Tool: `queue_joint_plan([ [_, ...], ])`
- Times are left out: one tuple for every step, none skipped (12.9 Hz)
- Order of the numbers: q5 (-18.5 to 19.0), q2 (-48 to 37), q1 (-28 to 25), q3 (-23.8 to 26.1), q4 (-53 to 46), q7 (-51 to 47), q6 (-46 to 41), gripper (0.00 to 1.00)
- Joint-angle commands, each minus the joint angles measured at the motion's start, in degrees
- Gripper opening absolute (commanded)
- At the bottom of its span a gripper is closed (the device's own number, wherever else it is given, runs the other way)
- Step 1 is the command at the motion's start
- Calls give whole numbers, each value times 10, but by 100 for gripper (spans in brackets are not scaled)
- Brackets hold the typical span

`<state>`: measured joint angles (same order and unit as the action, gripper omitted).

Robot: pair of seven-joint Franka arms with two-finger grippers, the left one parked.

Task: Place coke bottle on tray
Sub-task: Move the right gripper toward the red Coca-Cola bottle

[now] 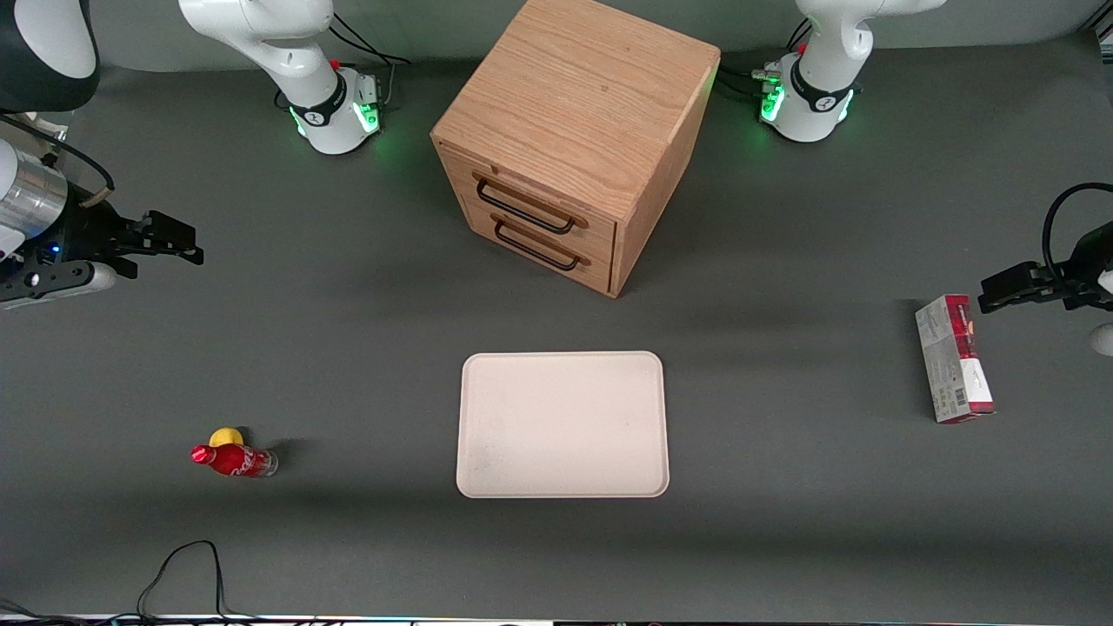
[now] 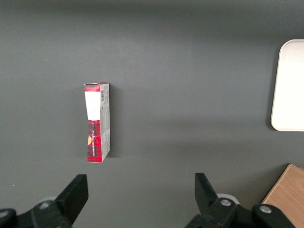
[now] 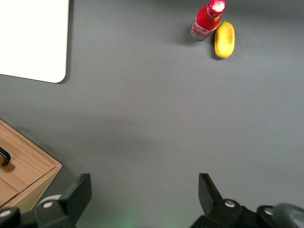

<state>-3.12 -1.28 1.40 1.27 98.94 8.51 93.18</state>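
The coke bottle (image 1: 233, 459) (image 3: 207, 20) is small, red and red-capped, and stands on the dark table toward the working arm's end, close to the front camera. The tray (image 1: 563, 424) (image 3: 32, 38) is a large cream-white rectangle lying flat in the middle of the table, nearer the camera than the cabinet, with nothing on it. My gripper (image 1: 178, 240) (image 3: 145, 190) hangs open high above the table at the working arm's end, well away from the bottle and farther from the camera than it. Nothing is between its fingers.
A yellow lemon-like lump (image 1: 226, 436) (image 3: 224, 40) sits right beside the bottle. A wooden two-drawer cabinet (image 1: 569, 139) stands at the table's middle back. A red-and-grey carton (image 1: 953, 358) (image 2: 97, 121) lies toward the parked arm's end. A black cable (image 1: 178, 565) loops at the front edge.
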Motion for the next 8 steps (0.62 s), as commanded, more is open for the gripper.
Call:
queue_joint_plan([
  [7, 6, 5, 4, -17, -28, -26, 100],
  [7, 6, 5, 5, -18, -27, -27, 100],
  [6, 7, 7, 5, -20, -27, -27, 100],
  [6, 7, 7, 5, -23, -26, -28, 100],
  [6, 7, 7, 5, -24, -28, -33, 100],
  [6, 7, 7, 5, -25, -28, -36, 100],
  [6, 7, 7, 4, -25, -28, -40, 100],
  [6, 7, 7, 2, -25, -28, -42, 100],
])
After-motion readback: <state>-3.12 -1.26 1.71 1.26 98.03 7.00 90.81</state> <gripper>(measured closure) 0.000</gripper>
